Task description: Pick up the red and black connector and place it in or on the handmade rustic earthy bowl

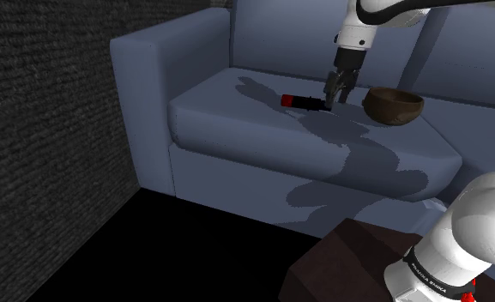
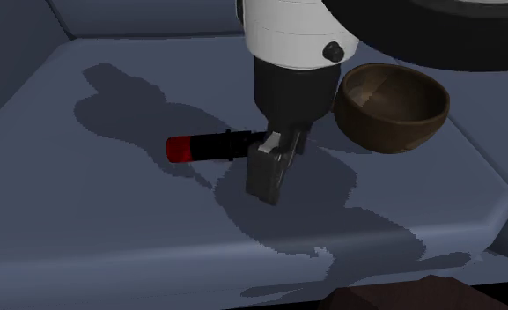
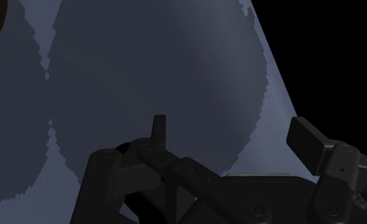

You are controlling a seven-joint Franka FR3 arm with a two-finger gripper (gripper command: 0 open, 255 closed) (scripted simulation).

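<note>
The connector (image 1: 301,102) (image 2: 209,146) lies flat on the sofa seat cushion (image 1: 245,133), a black stick whose red tip points toward the shoulder view's left. My gripper (image 1: 334,103) (image 2: 279,170) hangs low over the cushion at the connector's black end, tilted. Its fingers stand apart in the wrist view, where the gripper (image 3: 229,127) has only shaded cushion between them. The connector's black end runs behind the near finger (image 2: 265,176); whether they touch I cannot tell. The brown bowl (image 1: 393,105) (image 2: 391,106) sits upright on the cushion just past the gripper, away from the connector.
The blue-grey sofa has a tall armrest (image 1: 142,86) at the shoulder view's left and a backrest (image 1: 280,34) behind. A dark brick wall (image 1: 48,111) stands beyond the armrest. The cushion's front edge (image 2: 243,273) drops off, and the dark stand (image 1: 348,266) is below.
</note>
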